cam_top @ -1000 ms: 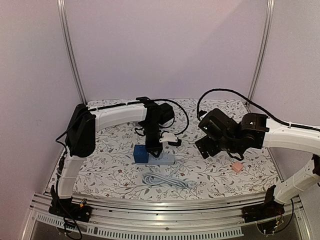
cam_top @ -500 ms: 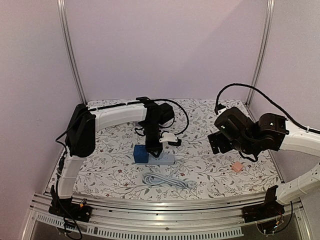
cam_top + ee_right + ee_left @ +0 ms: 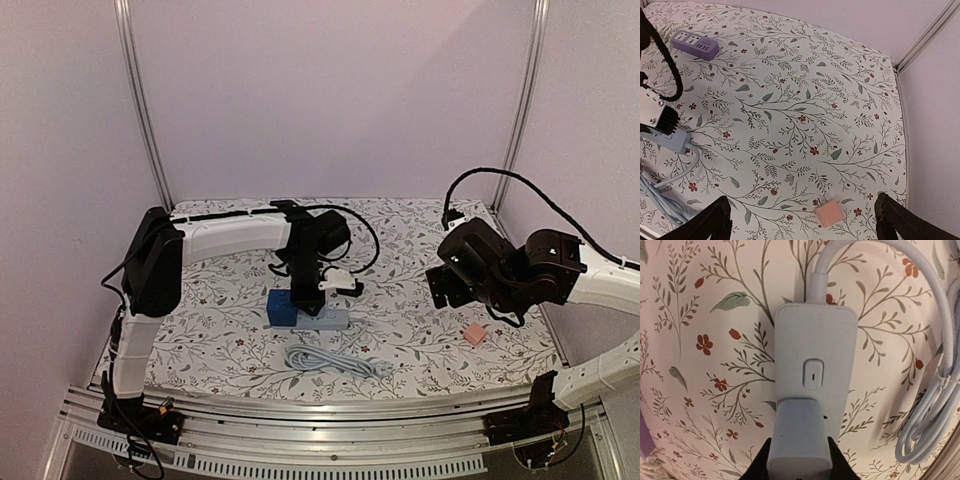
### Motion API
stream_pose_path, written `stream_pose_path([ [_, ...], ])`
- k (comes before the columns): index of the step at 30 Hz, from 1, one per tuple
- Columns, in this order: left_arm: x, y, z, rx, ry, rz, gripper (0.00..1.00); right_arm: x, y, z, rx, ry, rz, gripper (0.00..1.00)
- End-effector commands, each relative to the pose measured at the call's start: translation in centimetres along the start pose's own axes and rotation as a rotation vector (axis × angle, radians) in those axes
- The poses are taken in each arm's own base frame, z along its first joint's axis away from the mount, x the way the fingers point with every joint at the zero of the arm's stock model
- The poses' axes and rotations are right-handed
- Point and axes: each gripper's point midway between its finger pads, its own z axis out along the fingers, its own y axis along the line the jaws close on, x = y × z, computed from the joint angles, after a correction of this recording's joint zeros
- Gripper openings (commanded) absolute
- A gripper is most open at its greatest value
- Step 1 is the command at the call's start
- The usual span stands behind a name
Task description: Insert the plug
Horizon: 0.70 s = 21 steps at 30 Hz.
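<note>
A blue plug (image 3: 282,308) stands on the left end of a grey power strip (image 3: 330,320). My left gripper (image 3: 303,297) is shut on a paler plug just right of it. In the left wrist view the plug (image 3: 800,435) looks pale blue and lies against the strip (image 3: 815,345), just below its button. The black fingers (image 3: 758,467) clamp both of its sides, and its prongs are hidden. My right gripper (image 3: 442,285) hangs open off to the right, well away from the strip. Nothing sits between its fingertips (image 3: 715,220).
A pink plug (image 3: 475,334) lies on the floral cloth at the right, also in the right wrist view (image 3: 829,212). The strip's coiled grey cable (image 3: 335,362) lies in front of it. A purple power strip (image 3: 695,45) sits at the back. Frame posts stand at the rear corners.
My right arm has pulled back to the right, away from the strip, with its gripper still open. The left arm and the plug have not moved.
</note>
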Motion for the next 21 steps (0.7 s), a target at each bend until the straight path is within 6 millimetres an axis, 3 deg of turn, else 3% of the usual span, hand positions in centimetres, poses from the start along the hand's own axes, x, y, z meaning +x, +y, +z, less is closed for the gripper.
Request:
stream_pose_path([
  [1, 0.8, 0.7, 4.6, -0.034, 0.052, 0.005, 0.0, 0.4, -1.2, -0.2, 0.032, -0.002, 0.021, 0.99],
  [14, 1.7, 0.8, 5.3, -0.077, 0.05, -0.031, 0.0, 0.6, -1.4, -0.2, 0.038, -0.001, 0.014, 0.99],
  [21, 0.7, 1.2, 4.3, -0.072, 0.007, -0.049, 0.14, 0.7, -1.6, -0.2, 0.041, -0.004, 0.011, 0.99],
])
